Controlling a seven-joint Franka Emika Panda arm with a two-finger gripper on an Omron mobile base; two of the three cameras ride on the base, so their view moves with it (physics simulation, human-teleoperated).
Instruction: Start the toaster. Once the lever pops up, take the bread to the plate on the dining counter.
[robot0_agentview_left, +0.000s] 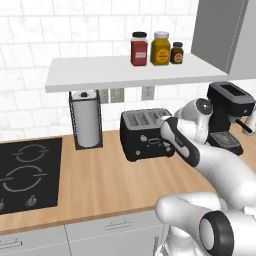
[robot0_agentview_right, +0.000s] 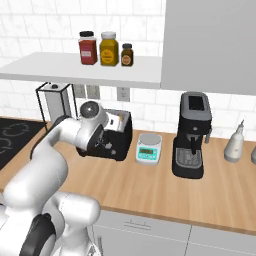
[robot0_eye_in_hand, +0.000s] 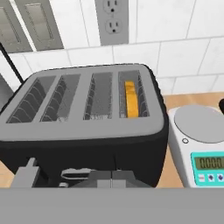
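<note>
- The toaster (robot0_agentview_left: 146, 134) sits on the wood counter (robot0_agentview_left: 100, 185) against the tiled wall, between the paper towel holder (robot0_agentview_left: 86, 119) and a small kitchen scale (robot0_agentview_right: 149, 148).
- The gripper (robot0_eye_in_hand: 111, 178) is clenched shut with nothing between its tips, right down at the toaster's front panel.
- From the hand view, the bread (robot0_eye_in_hand: 131, 99) stands on edge in the rightmost of the 4 slots, above and slightly right of the closed fingertips.
- The arm reaches in from the front and covers the toaster's right end in the left base view.
- A black coffee machine (robot0_agentview_right: 192, 134) stands further right, beyond the scale.
- 3 jars (robot0_agentview_left: 156, 49) rest on the shelf above.
</note>
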